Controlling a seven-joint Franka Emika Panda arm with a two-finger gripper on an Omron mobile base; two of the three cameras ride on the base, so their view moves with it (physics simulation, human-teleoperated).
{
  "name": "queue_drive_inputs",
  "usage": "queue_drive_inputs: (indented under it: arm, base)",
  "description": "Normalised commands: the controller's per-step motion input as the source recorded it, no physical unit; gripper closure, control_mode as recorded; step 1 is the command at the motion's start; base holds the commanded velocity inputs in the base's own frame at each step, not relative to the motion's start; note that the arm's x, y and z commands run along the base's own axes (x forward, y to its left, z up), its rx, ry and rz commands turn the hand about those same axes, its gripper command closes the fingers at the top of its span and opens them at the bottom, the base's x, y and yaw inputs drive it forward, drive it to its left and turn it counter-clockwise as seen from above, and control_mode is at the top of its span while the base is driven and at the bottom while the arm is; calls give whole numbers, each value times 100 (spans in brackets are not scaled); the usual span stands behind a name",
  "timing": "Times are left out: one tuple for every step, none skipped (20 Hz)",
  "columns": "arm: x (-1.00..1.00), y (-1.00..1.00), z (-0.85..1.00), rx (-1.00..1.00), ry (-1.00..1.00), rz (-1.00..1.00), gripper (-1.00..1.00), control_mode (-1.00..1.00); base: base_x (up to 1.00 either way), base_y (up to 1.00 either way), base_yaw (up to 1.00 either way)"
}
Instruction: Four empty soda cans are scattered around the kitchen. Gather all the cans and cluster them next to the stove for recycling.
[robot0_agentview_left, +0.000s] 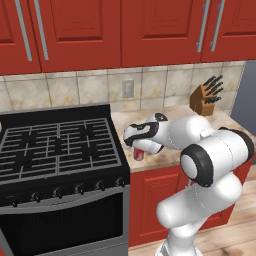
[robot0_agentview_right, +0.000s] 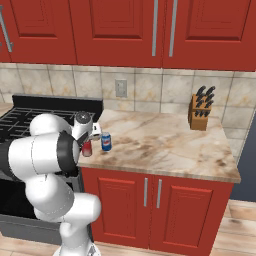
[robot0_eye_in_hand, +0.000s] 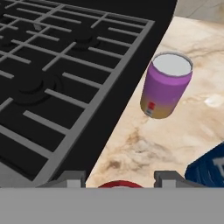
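My gripper (robot0_eye_in_hand: 120, 178) is shut on a red soda can (robot0_eye_in_hand: 120, 184), whose rim shows between the two fingertips. In the base views the red can (robot0_agentview_left: 138, 154) (robot0_agentview_right: 87, 148) hangs under the hand at the counter's left end, right beside the stove (robot0_agentview_left: 60, 145). I cannot tell whether it touches the counter. A purple can (robot0_eye_in_hand: 166, 85) stands upright on the marble just ahead, close to the stove's edge. A blue can (robot0_agentview_right: 106, 142) (robot0_eye_in_hand: 210, 168) stands upright just right of the red one.
The beige counter (robot0_agentview_right: 165, 140) stretches to the right, with a wooden knife block (robot0_agentview_right: 200, 111) at its back. A wall outlet (robot0_agentview_right: 121, 88) sits above the counter. Red cabinets hang overhead and below.
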Motion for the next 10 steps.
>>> queue_drive_inputs:
  arm:
    - [0, 0, 0, 0, 0, 0, 100, -100]
    - [13, 0, -3, 0, 0, 0, 100, -100]
    - [16, 0, -5, 0, -1, 0, 100, -100]
    - [17, 0, -6, 0, -1, 0, 100, -100]
    - [17, 0, -7, 0, 0, 0, 100, -100]
    - [17, 0, -7, 0, 0, 0, 100, -100]
    - [16, 0, -8, 0, 0, 0, 100, -100]
    - [16, 0, -8, 0, 0, 0, 100, -100]
    - [16, 0, -9, 0, 0, 0, 100, -100]
    - [15, 0, -9, 0, 0, 0, 100, -100]
  base:
    - [0, 0, 0]
    - [0, 0, 0]
    - [0, 0, 0]
    - [0, 0, 0]
    - [0, 0, 0]
    - [0, 0, 0]
    - [0, 0, 0]
    - [0, 0, 0]
    - [0, 0, 0]
    - [0, 0, 0]
